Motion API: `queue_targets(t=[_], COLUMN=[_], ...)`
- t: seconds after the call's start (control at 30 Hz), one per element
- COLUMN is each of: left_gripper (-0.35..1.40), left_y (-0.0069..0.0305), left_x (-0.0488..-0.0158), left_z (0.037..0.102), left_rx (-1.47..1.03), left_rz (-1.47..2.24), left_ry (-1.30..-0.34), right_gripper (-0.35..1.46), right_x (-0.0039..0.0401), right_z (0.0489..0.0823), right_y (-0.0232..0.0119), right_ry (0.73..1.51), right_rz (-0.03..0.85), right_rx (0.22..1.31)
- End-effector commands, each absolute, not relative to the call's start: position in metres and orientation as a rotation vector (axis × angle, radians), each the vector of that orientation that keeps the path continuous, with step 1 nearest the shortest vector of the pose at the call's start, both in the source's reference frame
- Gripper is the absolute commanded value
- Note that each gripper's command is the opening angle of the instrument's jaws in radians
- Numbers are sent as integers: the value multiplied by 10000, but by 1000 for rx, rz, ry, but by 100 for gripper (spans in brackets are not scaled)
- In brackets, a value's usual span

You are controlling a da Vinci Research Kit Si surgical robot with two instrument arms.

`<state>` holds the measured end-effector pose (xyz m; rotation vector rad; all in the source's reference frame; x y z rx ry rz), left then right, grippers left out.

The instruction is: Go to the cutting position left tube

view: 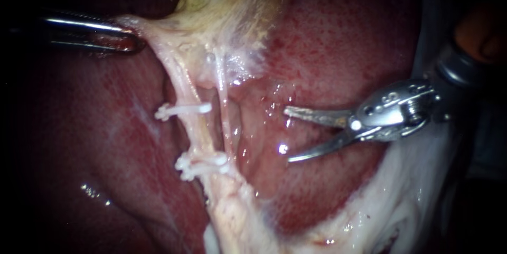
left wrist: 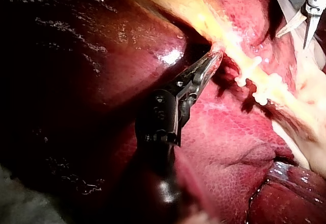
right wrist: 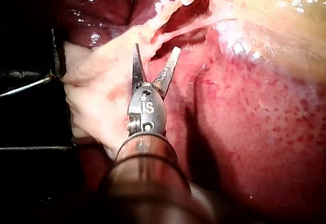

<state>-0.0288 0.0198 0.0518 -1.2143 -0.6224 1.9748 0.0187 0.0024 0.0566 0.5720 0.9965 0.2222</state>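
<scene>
Writing: the heads of both your tools carry small stamped marks. No other lettering shows on tissue or metal.
Right tool pose: your right tool comes in from the right and lies almost level, tips pointing left toward the tubes. It hangs over the wet red liver point(view: 327, 37).
Right tool state: its jaws are spread in a wide V with nothing between them. The right wrist view point(right wrist: 156, 50) shows the same open V, aimed at the pale strands ahead and touching none.
Left tool pose: your left tool point(view: 136, 40) reaches in level from the left, its shaft dark and half in shadow.
Left tool state: its jaws are pinching the pale lower edge of the gallbladder point(view: 232, 0) and drawing it leftward. The left wrist view point(left wrist: 214, 60) shows both jaws pressed on that pale tissue.
Left tube: the left tube point(view: 195, 135) is a pale pink cord that runs down and slightly right from the gallbladder, stretched taut.
Clips: the upper clip point(view: 182, 110), white, crosses the left tube. The lower clips point(view: 203, 163), also white, sit bunched together farther down. A bare stretch of tube lies between them.
Right tube: the right tube point(view: 224, 111) is thinner and runs just beside the left one. It lies between the left tube and your right tool.
Gap: your right tool's tips are well apart from both tubes.
</scene>
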Motion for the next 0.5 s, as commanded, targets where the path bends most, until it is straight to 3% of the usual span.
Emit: queue_targets(t=[0.03,0.27,0.5], left_gripper=[-35,-35,-35], left_y=[197,194,193], left_x=[-289,-292,-293], left_z=[520,523,524], left_rx=[-1213,-1212,-1213], left_rz=[1975,1976,1977], left_ry=[-620,-612,-617], right_gripper=[143,143,143], right_x=[194,238,253], right_z=[567,580,607], right_y=[23,15,5], right_ry=[1001,1017,991], right_rz=[223,230,245], right_rx=[582,684,731])
